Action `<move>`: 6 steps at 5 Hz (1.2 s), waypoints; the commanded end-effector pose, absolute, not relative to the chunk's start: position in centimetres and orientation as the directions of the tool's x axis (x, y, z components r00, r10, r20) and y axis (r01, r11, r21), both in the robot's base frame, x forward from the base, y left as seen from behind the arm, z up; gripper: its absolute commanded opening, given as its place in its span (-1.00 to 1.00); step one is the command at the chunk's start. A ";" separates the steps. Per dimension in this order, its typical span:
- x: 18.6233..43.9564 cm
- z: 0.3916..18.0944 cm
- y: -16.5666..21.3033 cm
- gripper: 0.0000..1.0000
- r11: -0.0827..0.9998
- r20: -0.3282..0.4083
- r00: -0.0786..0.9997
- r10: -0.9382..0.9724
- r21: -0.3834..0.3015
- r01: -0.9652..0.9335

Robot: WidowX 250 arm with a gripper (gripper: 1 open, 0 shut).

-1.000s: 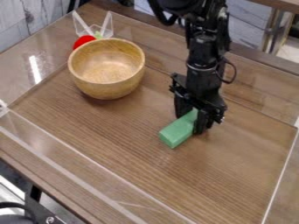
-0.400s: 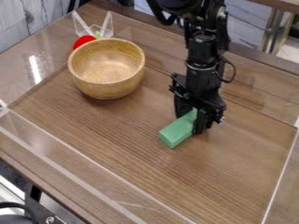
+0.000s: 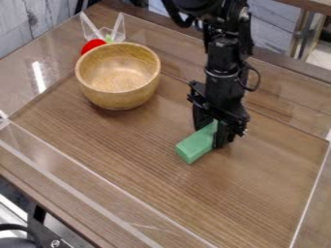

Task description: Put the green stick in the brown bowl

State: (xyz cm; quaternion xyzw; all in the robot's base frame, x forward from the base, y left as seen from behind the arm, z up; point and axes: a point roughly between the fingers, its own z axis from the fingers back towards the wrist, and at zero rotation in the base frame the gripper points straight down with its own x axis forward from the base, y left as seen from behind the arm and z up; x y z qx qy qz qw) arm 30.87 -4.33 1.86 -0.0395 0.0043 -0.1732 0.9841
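One wooden tabletop [image 3: 116,160] lies under the green stick [image 3: 196,144] and brown bowl [image 3: 118,77].

Brightly lit tabletop [image 3: 80,167]; slightly soft, low-resolution picture; dark arm [image 3: 225,58] lacking fine detail.

Between the earlier pictures and now, no clear change of place can be made out relative to the brown bowl [image 3: 118,77]. At most, a very slight shift of the dark gripper [image 3: 220,121] may be seen, though its fingertips are poorly shown against the green stick [image 3: 195,145].
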 end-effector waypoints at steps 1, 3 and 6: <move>31.3 2.7 -4.3 -1.00 0.934 0.034 0.937 -0.348 -0.079 0.349; 31.3 2.8 -4.3 -1.00 0.931 0.034 0.935 -0.353 -0.081 0.355; 31.2 4.8 -3.8 -1.00 0.932 0.057 0.934 -0.352 -0.066 0.355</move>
